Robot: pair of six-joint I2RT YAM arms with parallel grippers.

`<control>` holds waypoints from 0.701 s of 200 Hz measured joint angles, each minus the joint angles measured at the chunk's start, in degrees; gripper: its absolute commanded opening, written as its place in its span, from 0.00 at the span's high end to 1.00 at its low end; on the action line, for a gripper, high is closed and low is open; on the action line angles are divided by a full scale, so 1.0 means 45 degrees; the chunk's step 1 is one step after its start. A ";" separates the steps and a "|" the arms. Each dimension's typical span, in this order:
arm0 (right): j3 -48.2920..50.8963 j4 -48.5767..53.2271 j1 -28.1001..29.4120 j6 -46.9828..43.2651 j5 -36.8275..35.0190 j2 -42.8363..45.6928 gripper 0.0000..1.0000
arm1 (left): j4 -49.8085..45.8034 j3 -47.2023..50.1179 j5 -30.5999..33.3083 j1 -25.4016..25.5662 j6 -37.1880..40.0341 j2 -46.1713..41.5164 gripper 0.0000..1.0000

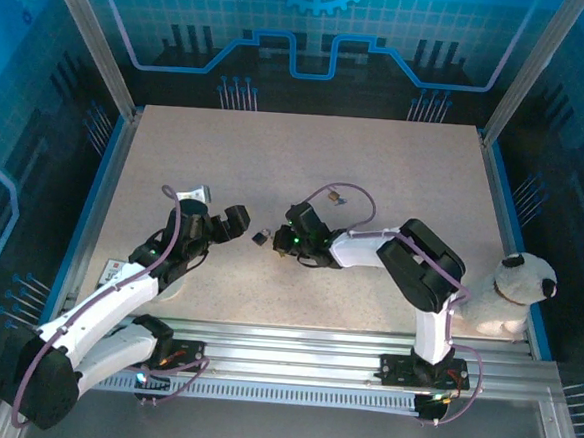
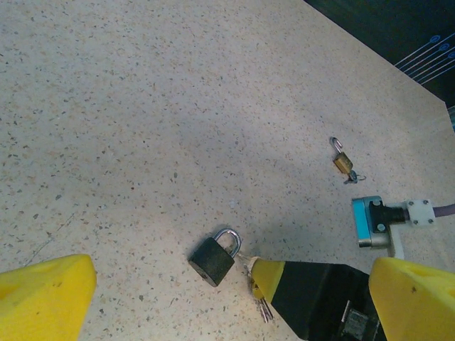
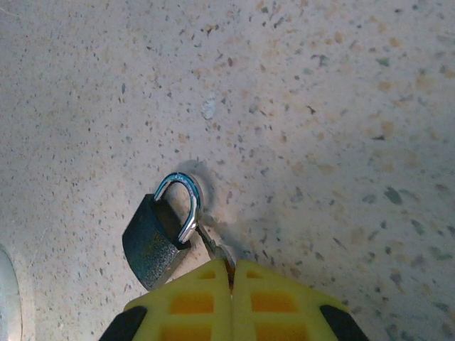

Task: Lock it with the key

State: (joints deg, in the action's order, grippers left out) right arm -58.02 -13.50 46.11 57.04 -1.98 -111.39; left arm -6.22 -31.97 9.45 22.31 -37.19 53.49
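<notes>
Speckled table (image 1: 375, 175): right claw (image 3: 232, 266) pinches key (image 3: 212, 249) beside black padlock (image 3: 151, 245).

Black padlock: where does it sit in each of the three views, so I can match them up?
Top external: black padlock at table centre, between the arms.
Left wrist: bottom centre, shackle pointing up-right.
Right wrist: lower left of centre.
Shared landmark: the right gripper, its yellow fingers shut on the key beside the shackle.
</notes>
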 measured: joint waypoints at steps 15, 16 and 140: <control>-0.0262 0.0044 0.0000 0.0000 0.0005 -0.0185 1.00 | 0.0063 0.0005 0.0000 0.0000 -0.0005 0.0000 0.01; -0.0262 0.0044 0.0000 0.0000 0.0005 -0.0185 1.00 | 0.0063 0.0005 0.0000 0.0000 -0.0005 0.0000 0.01; -0.1127 0.0724 0.0024 -0.0593 -0.0097 -0.0631 0.67 | 0.0126 0.0058 0.0000 0.0000 -0.0049 0.0029 0.01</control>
State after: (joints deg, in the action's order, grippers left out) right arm -63.09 -10.24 46.22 54.37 -2.42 -114.24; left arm -5.65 -31.70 9.45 22.31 -37.41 53.63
